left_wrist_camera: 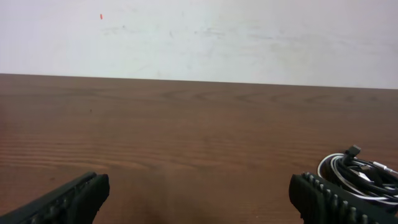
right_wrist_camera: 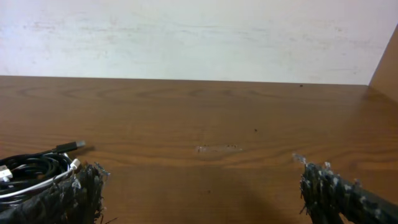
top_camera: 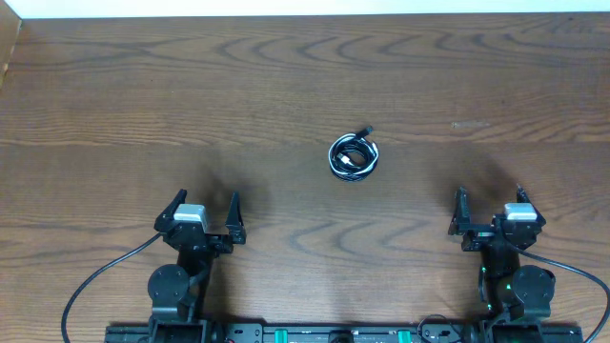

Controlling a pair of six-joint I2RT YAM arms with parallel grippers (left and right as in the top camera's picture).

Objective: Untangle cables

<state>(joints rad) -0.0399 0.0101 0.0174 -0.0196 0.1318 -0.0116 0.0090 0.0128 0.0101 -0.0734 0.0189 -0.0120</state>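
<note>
The cables lie as one small coiled bundle of black and white cords in the middle of the wooden table, with a black plug sticking out at the upper right. My left gripper is open and empty near the front left, well apart from the bundle. My right gripper is open and empty near the front right. In the left wrist view the bundle shows at the far right, beyond my right fingertip. In the right wrist view it shows at the far left, partly behind my left finger.
The brown wooden table runs to a white wall at the back. A raised wooden side panel stands at the far right edge. Thick black arm cables loop at the front by the arm bases.
</note>
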